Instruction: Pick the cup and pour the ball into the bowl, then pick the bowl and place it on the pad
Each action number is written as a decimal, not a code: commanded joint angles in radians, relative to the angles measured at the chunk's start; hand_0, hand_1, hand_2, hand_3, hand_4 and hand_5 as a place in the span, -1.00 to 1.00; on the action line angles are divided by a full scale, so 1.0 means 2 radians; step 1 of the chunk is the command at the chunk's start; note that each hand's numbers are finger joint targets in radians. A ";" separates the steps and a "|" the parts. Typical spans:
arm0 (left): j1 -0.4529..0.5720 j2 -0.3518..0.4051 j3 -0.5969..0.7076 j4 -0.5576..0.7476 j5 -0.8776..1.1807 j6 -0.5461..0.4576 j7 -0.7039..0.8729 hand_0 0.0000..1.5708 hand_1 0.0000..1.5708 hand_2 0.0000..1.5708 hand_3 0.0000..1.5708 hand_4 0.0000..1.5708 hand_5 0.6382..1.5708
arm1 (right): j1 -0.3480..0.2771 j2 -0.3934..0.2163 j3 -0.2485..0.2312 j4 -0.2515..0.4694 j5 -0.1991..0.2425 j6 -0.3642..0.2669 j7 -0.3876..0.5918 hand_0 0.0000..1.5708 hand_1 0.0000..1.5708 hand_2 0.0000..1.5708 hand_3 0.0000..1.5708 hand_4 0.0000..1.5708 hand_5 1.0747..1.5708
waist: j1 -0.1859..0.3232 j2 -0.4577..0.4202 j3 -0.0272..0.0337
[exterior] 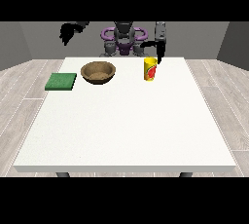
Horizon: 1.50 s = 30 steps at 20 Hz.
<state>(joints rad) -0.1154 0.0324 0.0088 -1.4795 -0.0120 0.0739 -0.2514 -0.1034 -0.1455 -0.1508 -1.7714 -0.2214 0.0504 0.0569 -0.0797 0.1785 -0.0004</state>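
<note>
A yellow cup [150,69] with a red mark stands upright on the white table [126,121], right of centre at the far side. The ball is not visible. A brown wooden bowl [98,72] sits left of the cup. A green pad [61,82] lies at the table's far left edge. The hand at the view's right [160,51] hangs just behind and above the cup's right side, fingers pointing down, not holding it. The hand at the view's left [66,33] is raised well above the table, behind the pad, holding nothing.
The robot's torso [123,40] stands behind the table's far edge. The table's near half is bare white surface. Grey wood floor surrounds the table.
</note>
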 commanded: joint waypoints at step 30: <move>-0.162 0.016 0.051 0.396 -0.076 0.141 -0.168 0.64 0.64 1.00 1.00 0.79 0.66 | -0.026 -0.115 -0.117 0.144 -0.104 0.132 -0.008 -1.00 -1.00 -1.00 -0.77 -0.19 0.98 | -0.039 -0.043 0.0005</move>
<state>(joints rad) -0.3982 0.0854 0.1589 -0.6857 -0.1046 0.2758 -0.6953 -0.1630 -0.3448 -0.3553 -1.5469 -0.4093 0.2784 0.0398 -0.1675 0.1528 0.0037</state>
